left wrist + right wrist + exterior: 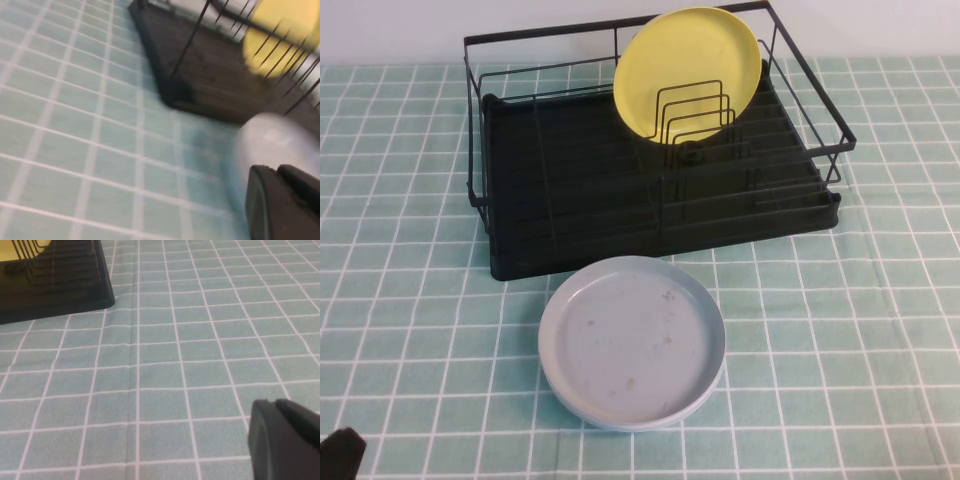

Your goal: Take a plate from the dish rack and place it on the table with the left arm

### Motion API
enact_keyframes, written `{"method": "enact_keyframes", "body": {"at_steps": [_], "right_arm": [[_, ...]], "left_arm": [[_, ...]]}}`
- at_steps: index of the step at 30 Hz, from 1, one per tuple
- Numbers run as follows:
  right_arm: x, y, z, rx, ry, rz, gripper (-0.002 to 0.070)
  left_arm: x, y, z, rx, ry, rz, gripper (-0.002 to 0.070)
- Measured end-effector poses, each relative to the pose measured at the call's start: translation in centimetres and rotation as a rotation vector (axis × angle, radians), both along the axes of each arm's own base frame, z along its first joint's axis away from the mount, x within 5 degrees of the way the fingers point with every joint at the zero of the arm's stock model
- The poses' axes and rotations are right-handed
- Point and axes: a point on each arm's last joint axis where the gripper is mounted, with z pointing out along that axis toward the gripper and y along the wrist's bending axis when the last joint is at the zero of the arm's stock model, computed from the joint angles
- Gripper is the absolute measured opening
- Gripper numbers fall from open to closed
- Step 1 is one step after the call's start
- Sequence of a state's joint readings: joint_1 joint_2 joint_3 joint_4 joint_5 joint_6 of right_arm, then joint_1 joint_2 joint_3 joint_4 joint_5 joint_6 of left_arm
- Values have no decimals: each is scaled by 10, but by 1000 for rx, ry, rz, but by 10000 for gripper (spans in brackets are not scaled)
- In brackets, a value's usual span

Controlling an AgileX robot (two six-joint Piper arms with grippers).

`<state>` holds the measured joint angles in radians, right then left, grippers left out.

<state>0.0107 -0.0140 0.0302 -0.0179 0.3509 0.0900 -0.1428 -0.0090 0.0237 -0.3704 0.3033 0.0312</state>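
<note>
Yellow plate (686, 72) upright in dish rack (570, 180), 1 o'clock of counter (420, 300) | grey-blue plate (632, 342) at 6 o'clock | left claw (282, 202), right claw (282, 440): low over counter, closed, empty

You're looking at a staged kitchen tabletop: a dish rack (650, 150) on a mint grid-clothed desk (410, 300), plain white wall behind.

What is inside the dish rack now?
The dish rack holds only the yellow plate, leaning in the dividers; its lower edge is hidden. Left gripper and right gripper hover above the table.
</note>
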Motion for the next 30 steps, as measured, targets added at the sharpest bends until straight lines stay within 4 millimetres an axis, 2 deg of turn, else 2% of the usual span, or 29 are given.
{"method": "enact_keyframes", "body": {"at_steps": [2,5,13,16,18,22,25,28,30], "right_arm": [[0,0,0,0,0,0,-18],[0,0,0,0,0,0,-18],[0,0,0,0,0,0,-18],[0,0,0,0,0,0,-18],[0,0,0,0,0,0,-18],[0,0,0,0,0,0,-18],[0,0,0,0,0,0,-18],[0,0,0,0,0,0,-18],[0,0,0,0,0,0,-18]], "left_arm": [[1,-1,5,-159,-11,18,-3],[2,1,11,-254,-59,47,-3],[3,6,21,-341,-157,103,-3],[2,3,25,-310,-131,71,-3],[0,0,39,-231,-90,28,-3],[9,-5,85,-25,40,-33,-3],[26,-6,120,166,100,-71,-3],[51,-10,157,385,78,-143,-3],[68,-13,185,465,56,-174,-3]]}}
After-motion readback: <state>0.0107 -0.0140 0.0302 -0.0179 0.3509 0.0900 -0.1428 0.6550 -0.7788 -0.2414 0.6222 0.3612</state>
